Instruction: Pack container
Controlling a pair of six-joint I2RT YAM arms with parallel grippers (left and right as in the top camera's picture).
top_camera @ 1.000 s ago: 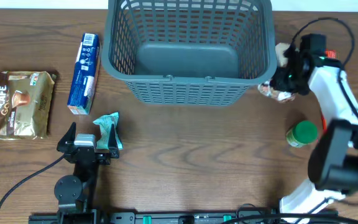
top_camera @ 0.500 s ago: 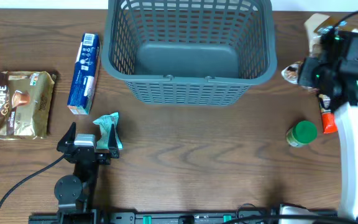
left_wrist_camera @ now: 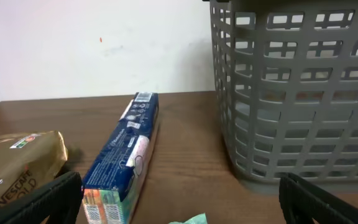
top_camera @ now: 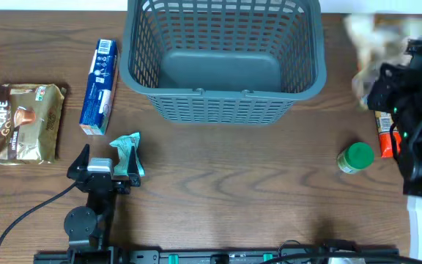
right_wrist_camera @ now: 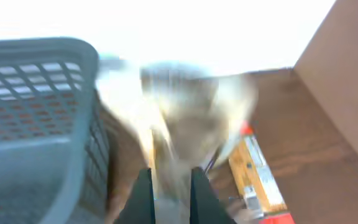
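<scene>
Overhead, the basket (top_camera: 224, 103) stands at the far middle of the table with its floor bare. To its left lie a blue box (top_camera: 97, 86) and, further out, a coffee packet (top_camera: 22, 121). A small teal packet (top_camera: 129, 154) lies just beside the left gripper (top_camera: 105, 160), whose 2 fingers stand wide apart and hold nothing. On the right, a green-lidded jar (top_camera: 356, 158) and an orange pack (top_camera: 385, 136) sit near the right arm (top_camera: 416, 110). A pale packet (top_camera: 363, 51) shows only as a smear, outside the basket's right rim.

Left wrist view: the blue box runs lengthwise ahead, the coffee packet is at the left and the basket wall is at the right. The fingers are spread to both lower corners, with only the tip of the teal packet between them.

Right wrist view: the right gripper (right_wrist_camera: 171, 196) is pinched shut on the lower edge of the pale packet, which is too blurred to read. The basket rim is on the left and the orange pack lower right.

The risk, as I judge it, is that thin-edge grip. The blur suggests the packet is swinging, so it could slip free, or catch the rim and drop outside the basket
</scene>
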